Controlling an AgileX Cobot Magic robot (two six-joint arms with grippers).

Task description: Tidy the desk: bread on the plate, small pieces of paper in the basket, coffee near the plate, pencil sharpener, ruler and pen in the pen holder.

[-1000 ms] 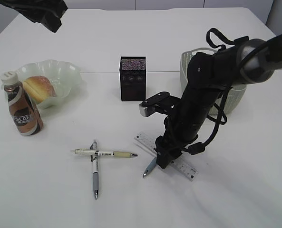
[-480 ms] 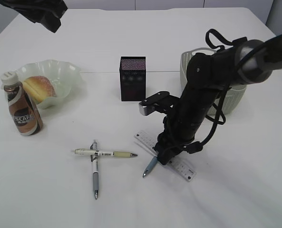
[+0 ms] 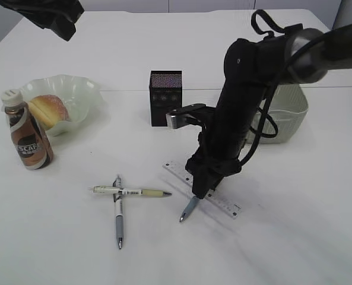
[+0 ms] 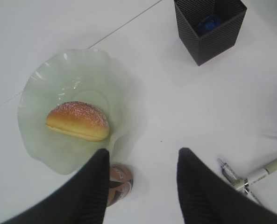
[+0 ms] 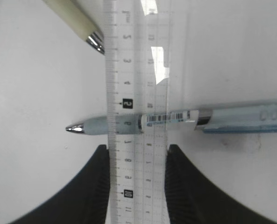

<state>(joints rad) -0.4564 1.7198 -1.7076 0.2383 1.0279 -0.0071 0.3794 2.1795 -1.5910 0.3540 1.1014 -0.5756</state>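
— White table (image 3: pixel 318 225) fills the exterior view. What do we see on it?
— On the left we see a wavy plate (image 3: pixel 83 95) with the bread (image 3: pixel 48 110) in it, and the coffee bottle (image 3: pixel 26 133) upright just beside the plate. The black pen holder (image 3: pixel 165 98) stands mid-table, the basket (image 3: pixel 285 113) to the right behind the right arm. 2 pens (image 3: pixel 128 193) lie crossed near the front. The right gripper (image 3: pixel 200 189) is down at the clear ruler (image 3: pixel 202 190), with a blue pen (image 3: pixel 189 208) poking out beneath it.
— And the left wrist view?
— We look down on the bread (image 4: pixel 77 121) in the plate (image 4: pixel 115 84), the bottle by the left finger, and the pen holder (image 4: pixel 208 28) with something blue inside. The left gripper (image 4: pixel 143 172) hangs above the table, its jaws apart and holding nothing.
— The right wrist view?
— We see the ruler (image 5: pixel 136 70) running lengthwise between the 2 fingers (image 5: pixel 94 186) of the right gripper (image 5: pixel 137 168), which press its edges: jaws closed on the ruler. The blue pen (image 5: pixel 185 119) lies crosswise under it.
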